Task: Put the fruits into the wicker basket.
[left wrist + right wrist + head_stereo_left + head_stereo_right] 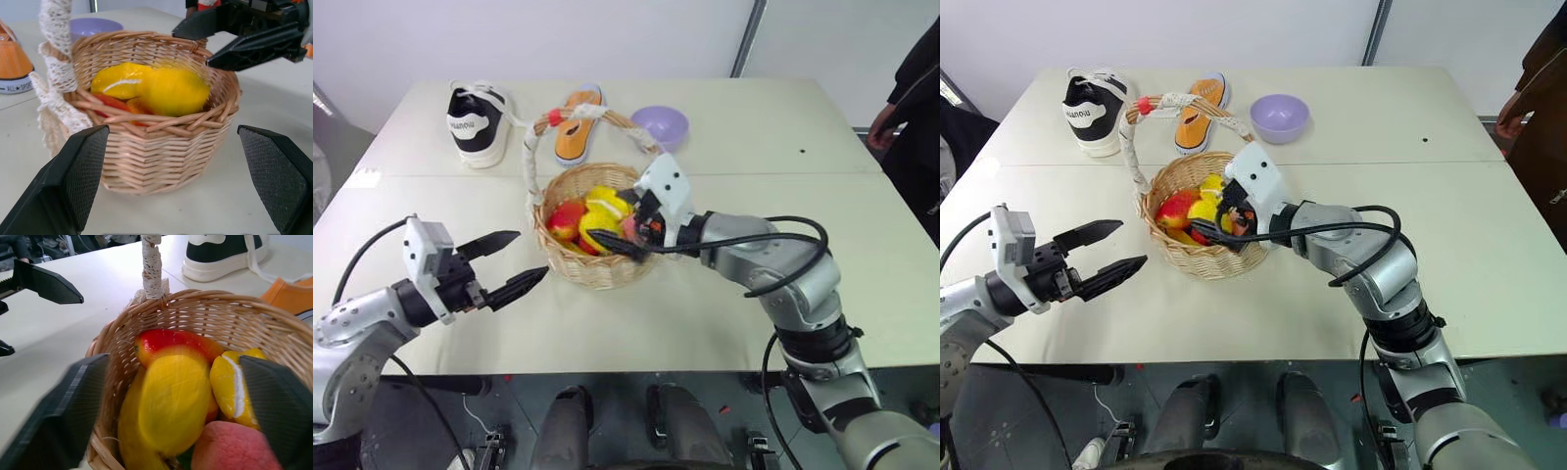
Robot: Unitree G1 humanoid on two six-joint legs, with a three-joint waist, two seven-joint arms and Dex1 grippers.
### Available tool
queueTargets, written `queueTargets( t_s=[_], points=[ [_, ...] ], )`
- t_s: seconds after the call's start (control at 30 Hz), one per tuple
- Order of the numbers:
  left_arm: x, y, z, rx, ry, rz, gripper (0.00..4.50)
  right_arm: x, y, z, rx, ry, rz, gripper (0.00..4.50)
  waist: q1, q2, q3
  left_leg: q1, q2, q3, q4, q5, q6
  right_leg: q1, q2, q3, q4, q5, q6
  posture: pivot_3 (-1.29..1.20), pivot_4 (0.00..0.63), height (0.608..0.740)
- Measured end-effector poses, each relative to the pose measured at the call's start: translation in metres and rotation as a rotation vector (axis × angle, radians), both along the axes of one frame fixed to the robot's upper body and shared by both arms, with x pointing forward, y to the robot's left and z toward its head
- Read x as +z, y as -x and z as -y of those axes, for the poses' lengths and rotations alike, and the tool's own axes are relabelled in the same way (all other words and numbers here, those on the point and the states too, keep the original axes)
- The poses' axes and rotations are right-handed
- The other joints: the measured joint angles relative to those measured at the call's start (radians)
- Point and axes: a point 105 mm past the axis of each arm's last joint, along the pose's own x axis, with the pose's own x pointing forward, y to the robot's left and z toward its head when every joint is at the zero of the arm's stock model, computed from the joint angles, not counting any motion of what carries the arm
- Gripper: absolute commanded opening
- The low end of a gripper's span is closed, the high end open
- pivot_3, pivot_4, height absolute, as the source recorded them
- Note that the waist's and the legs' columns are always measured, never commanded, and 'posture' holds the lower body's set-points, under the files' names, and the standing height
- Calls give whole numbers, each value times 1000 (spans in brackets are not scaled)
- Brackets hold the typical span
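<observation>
With my right gripper (628,227) spread over the wicker basket (592,266) at frame centre, fruits (182,396) inside, I judge this drop done; next I withdraw, left gripper (514,264) wide, empty.

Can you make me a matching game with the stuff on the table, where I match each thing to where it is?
Things:
1. lemon
2. lilac bowl
3. black and white sneaker
4. left gripper

Places or states:
A. at the table's far edge, left of the orange shoe
B. inside the wicker basket
C. open, beside the wicker basket, holding nothing
D. on the table behind the wicker basket, right of the orange shoe

Pairs: 1-B, 2-D, 3-A, 4-C
</observation>
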Motion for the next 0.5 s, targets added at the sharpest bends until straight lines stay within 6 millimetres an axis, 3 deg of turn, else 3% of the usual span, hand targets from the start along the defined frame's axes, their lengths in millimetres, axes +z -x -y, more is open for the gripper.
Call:
queueTargets(
  t_s=[0.1,0.17,0.27,0.37,0.5],
  points=[
    [-1,0,3,-5,4,-1,4500,7,20,19,63,-58,21,4474,6,0,0,0,0,0,0,0,0,1,0,-1,0,0,1,0,150,740],
    [-1,0,3,-4,7,-3,4500,6,34,45,81,-77,1,4474,7,-1,0,0,-1,0,0,0,0,2,-1,-1,-1,-1,2,0,150,740],
    [0,-2,5,-13,13,3,4500,-4,36,72,20,-80,-45,4474,-3,-1,0,2,0,2,1,0,0,2,0,1,-1,0,0,0,150,740],
    [7,-6,14,-51,20,29,4500,-4,22,80,-63,-118,-27,4474,-8,0,0,3,3,1,1,0,0,2,5,1,0,0,0,0,150,740],
    [5,-9,21,-84,36,21,4500,-5,-12,82,-192,-192,1,4474,-10,0,0,3,8,0,0,0,0,1,12,1,0,2,-4,0,150,740]
  ],
)
